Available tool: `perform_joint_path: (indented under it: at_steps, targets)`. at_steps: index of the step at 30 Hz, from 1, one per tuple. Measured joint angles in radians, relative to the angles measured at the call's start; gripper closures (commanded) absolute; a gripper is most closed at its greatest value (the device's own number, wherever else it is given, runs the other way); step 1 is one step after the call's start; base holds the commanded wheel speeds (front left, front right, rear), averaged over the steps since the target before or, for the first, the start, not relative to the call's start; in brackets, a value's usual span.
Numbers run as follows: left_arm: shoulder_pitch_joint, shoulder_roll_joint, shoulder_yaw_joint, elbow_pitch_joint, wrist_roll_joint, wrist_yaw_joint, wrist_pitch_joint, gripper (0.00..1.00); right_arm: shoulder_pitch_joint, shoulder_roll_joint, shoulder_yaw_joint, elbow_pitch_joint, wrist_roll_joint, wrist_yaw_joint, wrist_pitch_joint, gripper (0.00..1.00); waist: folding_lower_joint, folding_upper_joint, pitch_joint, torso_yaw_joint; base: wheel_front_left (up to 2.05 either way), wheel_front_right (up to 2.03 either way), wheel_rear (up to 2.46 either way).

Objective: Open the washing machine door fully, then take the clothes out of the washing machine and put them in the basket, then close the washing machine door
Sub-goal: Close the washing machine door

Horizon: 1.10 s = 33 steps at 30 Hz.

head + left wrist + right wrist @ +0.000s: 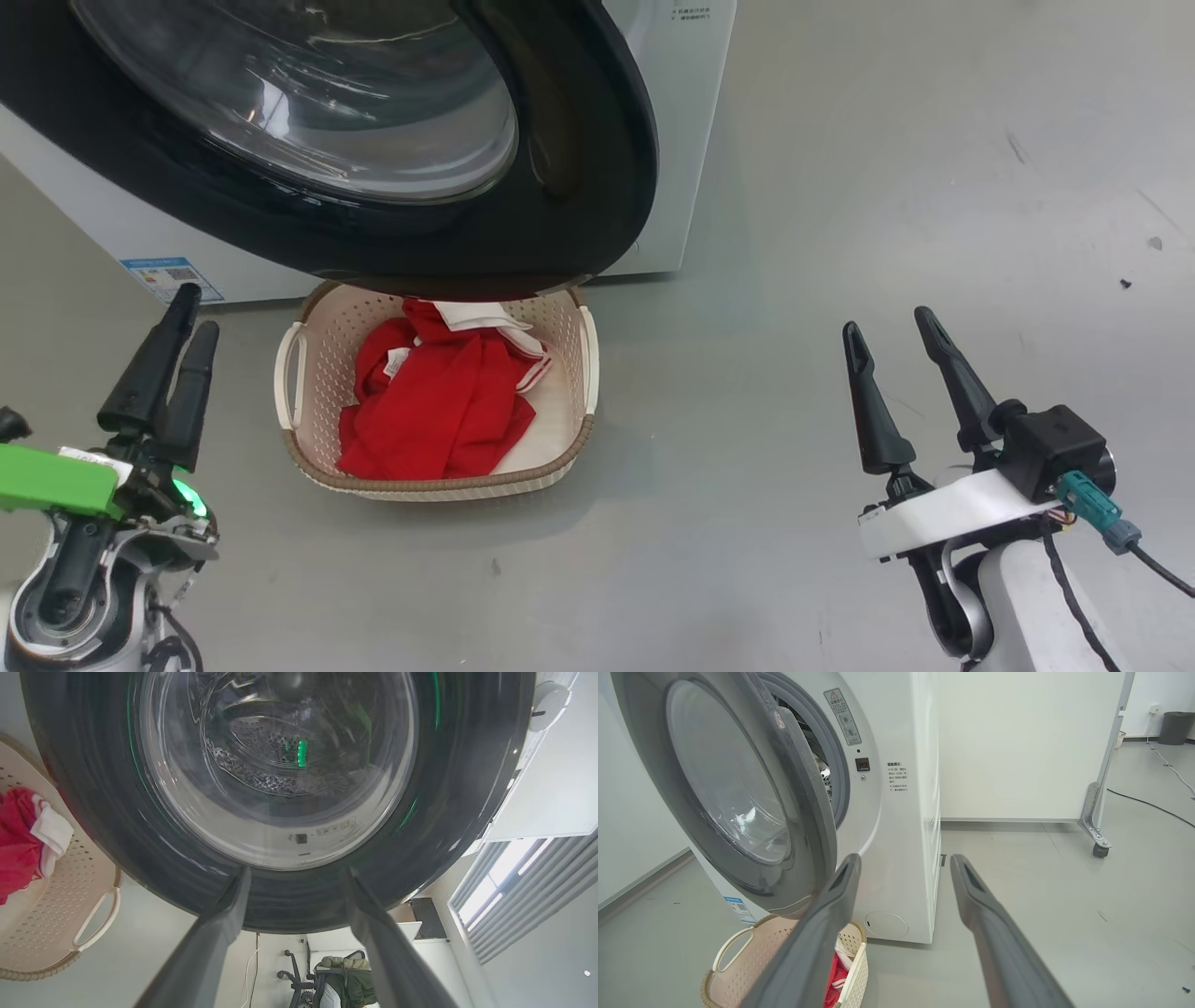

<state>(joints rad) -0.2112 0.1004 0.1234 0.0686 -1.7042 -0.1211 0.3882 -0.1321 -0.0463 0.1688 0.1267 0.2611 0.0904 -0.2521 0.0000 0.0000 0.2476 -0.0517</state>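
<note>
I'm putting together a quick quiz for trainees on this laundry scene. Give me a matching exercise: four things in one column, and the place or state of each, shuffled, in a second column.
Column one:
1. washing machine door
2. clothes
3. basket
4. right gripper

Column two:
A. open, holding nothing
B. on the floor, beneath the door's lower edge
C. standing open, not latched
D. lying inside the basket

Pairs: 1-C, 2-D, 3-B, 4-A

door (579, 140): cut by top edge | basket (327, 364): far rim hidden (behind door) | printed text (895, 777): unreadable
</note>
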Motion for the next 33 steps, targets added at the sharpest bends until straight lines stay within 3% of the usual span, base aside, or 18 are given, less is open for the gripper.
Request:
perform_joint_path:
  at_steps: [8,19,26,33]
  targets:
    - [0.087,-0.019,0.006,-0.098,0.198,0.000,-0.149,0.00,0.022,0.000,-0.001,0.013,-0.002,0.001,0.000,0.00,0.0000,0.0000,-0.056,0.011,0.00,0.00,0.00]
    - [0.138,0.084,-0.081,-0.233,0.686,0.000,-0.401,0.00,0.060,0.001,-0.012,0.013,-0.010,0.001,0.000,0.00,0.0000,0.0000,-0.115,0.018,0.00,0.00,0.00]
    - [0.189,0.137,-0.131,-0.239,1.008,-0.003,-0.541,0.00,0.063,0.001,-0.027,0.007,-0.017,0.001,0.000,0.00,0.0000,0.0000,-0.147,0.022,0.00,0.00,0.00]
    - [0.277,0.148,-0.190,-0.204,1.199,0.088,-0.576,0.00,0.102,0.002,-0.030,0.004,-0.019,-0.001,0.000,0.00,0.0000,0.0000,-0.174,0.022,0.00,0.00,0.00]
